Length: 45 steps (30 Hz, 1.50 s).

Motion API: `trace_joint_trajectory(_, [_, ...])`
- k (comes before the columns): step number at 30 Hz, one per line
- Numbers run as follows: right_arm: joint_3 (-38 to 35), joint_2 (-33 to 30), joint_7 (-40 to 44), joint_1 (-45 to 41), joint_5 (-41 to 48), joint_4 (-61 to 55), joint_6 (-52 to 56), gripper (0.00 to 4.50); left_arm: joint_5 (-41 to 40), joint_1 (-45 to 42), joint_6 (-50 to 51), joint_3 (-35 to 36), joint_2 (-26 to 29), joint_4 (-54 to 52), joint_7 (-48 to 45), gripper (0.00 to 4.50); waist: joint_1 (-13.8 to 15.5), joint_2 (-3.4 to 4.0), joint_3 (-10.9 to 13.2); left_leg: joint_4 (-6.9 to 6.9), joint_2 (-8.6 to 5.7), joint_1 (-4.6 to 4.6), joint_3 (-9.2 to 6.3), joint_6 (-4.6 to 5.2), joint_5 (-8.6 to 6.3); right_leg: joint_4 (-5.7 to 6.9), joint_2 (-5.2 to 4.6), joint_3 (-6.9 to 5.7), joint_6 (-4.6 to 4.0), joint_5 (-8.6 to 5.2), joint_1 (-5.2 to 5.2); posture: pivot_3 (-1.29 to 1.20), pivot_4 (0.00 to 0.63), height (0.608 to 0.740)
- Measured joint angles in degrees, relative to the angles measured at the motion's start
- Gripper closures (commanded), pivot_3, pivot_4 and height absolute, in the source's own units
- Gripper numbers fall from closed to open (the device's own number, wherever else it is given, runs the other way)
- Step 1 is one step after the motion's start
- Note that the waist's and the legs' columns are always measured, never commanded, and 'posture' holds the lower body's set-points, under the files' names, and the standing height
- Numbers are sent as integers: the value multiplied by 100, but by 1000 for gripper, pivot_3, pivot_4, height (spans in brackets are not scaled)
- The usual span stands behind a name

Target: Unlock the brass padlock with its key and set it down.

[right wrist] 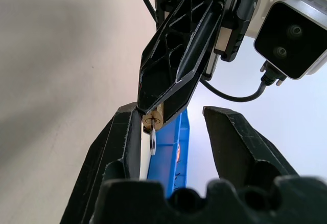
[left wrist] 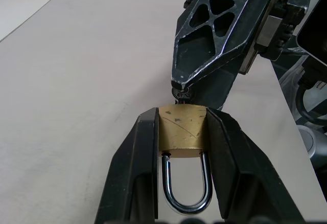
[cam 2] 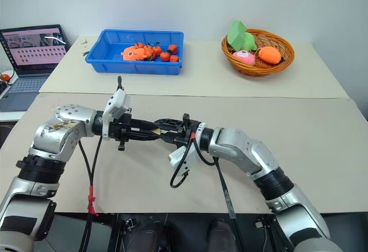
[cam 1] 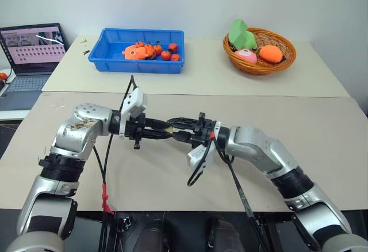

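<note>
Item: brass padlock (left wrist: pixel 182 131), clamped between the left tool (left wrist: pixel 182 147) fingers, shackle still seated. Key (right wrist: pixel 152 136) sitting in the keyhole, between the right tool (right wrist: pixel 171 132) fingers, now standing open. Advice: regrip the key squarely before turning.

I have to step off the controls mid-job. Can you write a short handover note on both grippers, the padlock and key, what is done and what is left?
Left gripper: shut on the brass padlock, held above the table, shackle pointing back toward the wrist.
Right gripper: open, fingers on either side of the key, not clamping it.
Key: seated in the padlock's keyway, sticking out of the body.
Done: padlock picked up, key inserted.
Left: the shackle looks still closed, so probably regrip the key, turn it until the shackle releases, then set the padlock down on the table.
</note>
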Motion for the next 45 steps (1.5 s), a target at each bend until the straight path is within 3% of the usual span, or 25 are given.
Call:
trace_joint_trajectory(22, [-1,75,-12,44,-31,-157,-18,2170,-27,-15,-1,24,8,-6,-78,3656,-1,0,0,0,0,0,0,0,0,1,0,0,0,0,0,0,150,692])
trace_joint_trajectory(38, [-1,-48,-597,42,-794,-210,-342,2170,-24,-27,-2,26,7,-18,-72,3656,-8,0,0,0,0,1,0,0,0,0,0,1,0,0,0,0,150,692])
trace_joint_trajectory(41, [0,-46,-596,42,-792,-185,-342,2891,-29,-33,-3,35,6,-18,-71,3656,-9,0,0,0,0,0,0,0,0,0,0,1,0,0,0,0,150,692])
trace_joint_trajectory(45, [-13,-45,-593,43,-761,-114,-325,4188,-32,-114,-21,66,8,-44,-79,3656,-7,0,0,0,0,0,0,0,0,0,0,1,0,0,0,0,150,692])
